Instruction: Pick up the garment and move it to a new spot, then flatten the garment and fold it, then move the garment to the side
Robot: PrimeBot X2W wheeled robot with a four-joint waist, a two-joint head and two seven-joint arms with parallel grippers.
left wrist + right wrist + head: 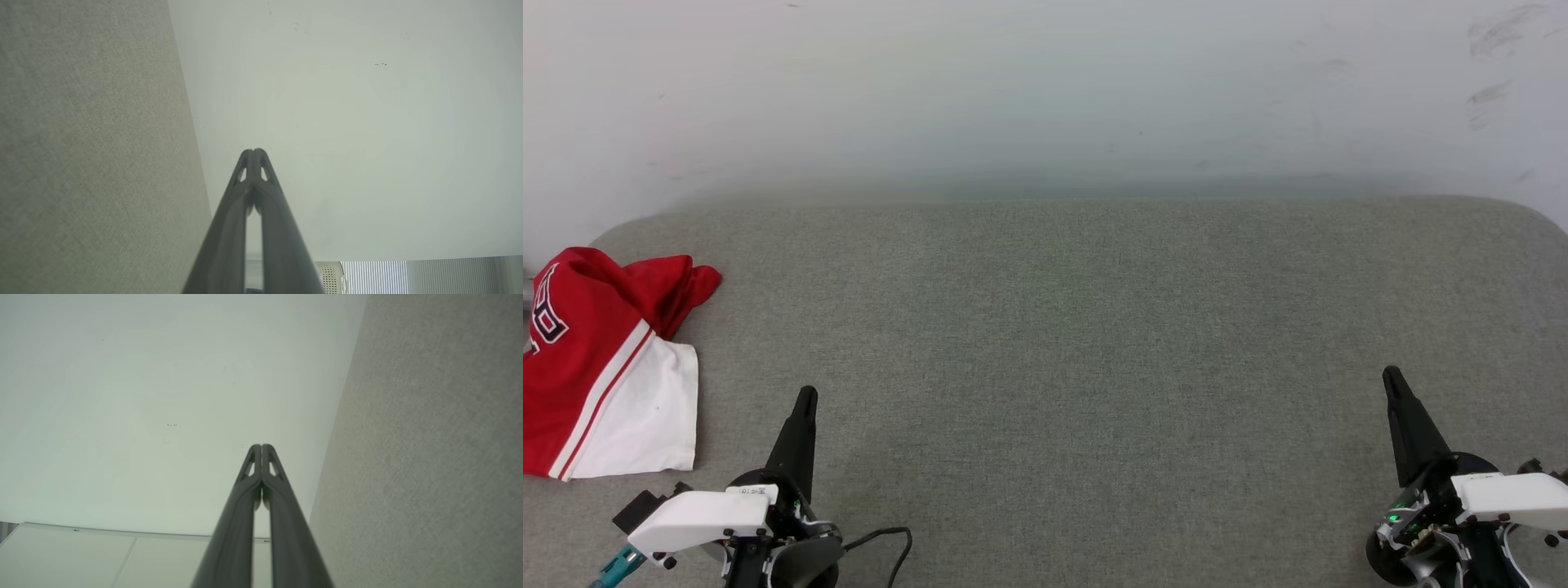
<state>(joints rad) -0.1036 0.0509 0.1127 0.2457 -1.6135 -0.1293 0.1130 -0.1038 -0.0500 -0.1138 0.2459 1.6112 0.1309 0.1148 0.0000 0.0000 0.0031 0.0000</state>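
Shirt: the red shirt (580, 359) lies in a rumpled heap at the far left of the grey cloth-topped table (1062, 327). The head view's left edge cuts part of it off, and a white sleeve (645, 408) is spread toward the front.
Feel: it looks light, limp and a little slick. I'd expect it to sag and trail when lifted, and nothing about it is breakable.
Where to grab: the raised red fold (678, 286) at the heap's upper right looks the easiest to pinch. The flat sleeve would be harder.
Left gripper: the left gripper (805, 396) is pressed together with nothing in it, near the sleeve but apart from it.
Right gripper: the right gripper (1391, 376) is likewise closed and empty, well apart from the shirt at the far right.
Edges: the table backs onto a pale wall (1045, 98) and its back corners are rounded. The shirt sits by the left one, so I think a pull leftward might slide it off.
Open room: the wide middle between the grippers suits spreading and folding.
Snag: a black cable (890, 543) loops beside the left wrist.
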